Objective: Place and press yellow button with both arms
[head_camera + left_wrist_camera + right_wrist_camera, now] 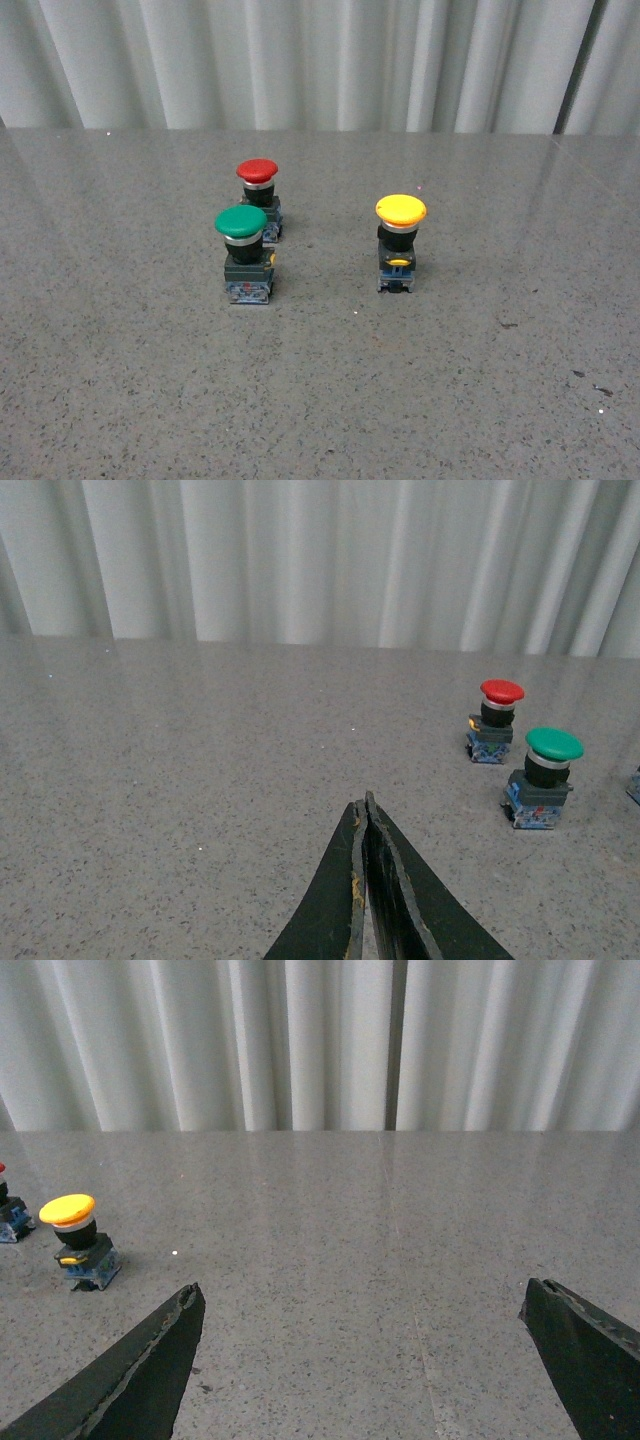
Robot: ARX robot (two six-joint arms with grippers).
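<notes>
The yellow button (400,243) stands upright on the grey speckled surface (150,400), right of centre in the front view. Its mushroom cap faces up, above a silver collar, a black body with a yellow tab, and a bluish base. Nothing touches it. Well apart to its left stand two more pushbuttons. The green button (243,253) is nearer the camera, and the red button (259,198) is just behind it and slightly to the right. Both are upright, and the left wrist view shows a small gap between them. A pale pleated curtain (320,60) hangs along the far edge of the surface. In the left wrist view the left end effector (365,805) has its two black toothed fingers pressed together at the tips, with nothing between them. It sits above bare surface, with the green button (545,777) and red button (495,720) off to one side and well clear of it. In the right wrist view the right end effector (362,1295) is spread wide. Its two dark fingers sit at opposite sides of the picture, and only bare surface shows between them, so it grips nothing. The yellow button (78,1245) stands outside that gap, beyond one finger and further away.
</notes>
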